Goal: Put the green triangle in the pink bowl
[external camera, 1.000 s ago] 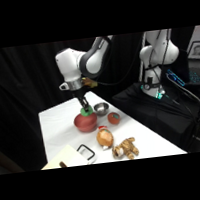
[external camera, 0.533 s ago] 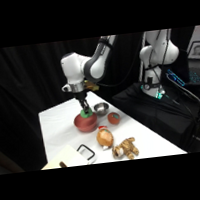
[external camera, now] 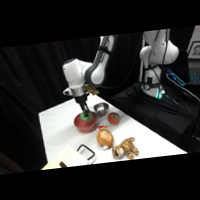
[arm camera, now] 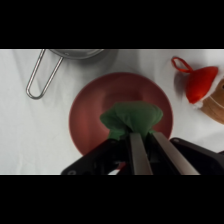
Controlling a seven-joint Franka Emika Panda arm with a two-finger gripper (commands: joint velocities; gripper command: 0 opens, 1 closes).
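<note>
A white table [external camera: 55, 125] stands before black drapes. On it sits the pink bowl [arm camera: 90, 117], and directly above its hollow the gripper [arm camera: 145, 142] hangs with its fingers clamped on the green triangle [arm camera: 131, 119]. In the wrist view, a metal pan [arm camera: 75, 53] with a wire handle lies at eleven o'clock from the bowl, and a brown toy's red hat at two o'clock.

From beside the tabletop [external camera: 58, 128] we look across and down; from the wrist we look close down. Both views share the pink bowl [external camera: 85, 122].
</note>
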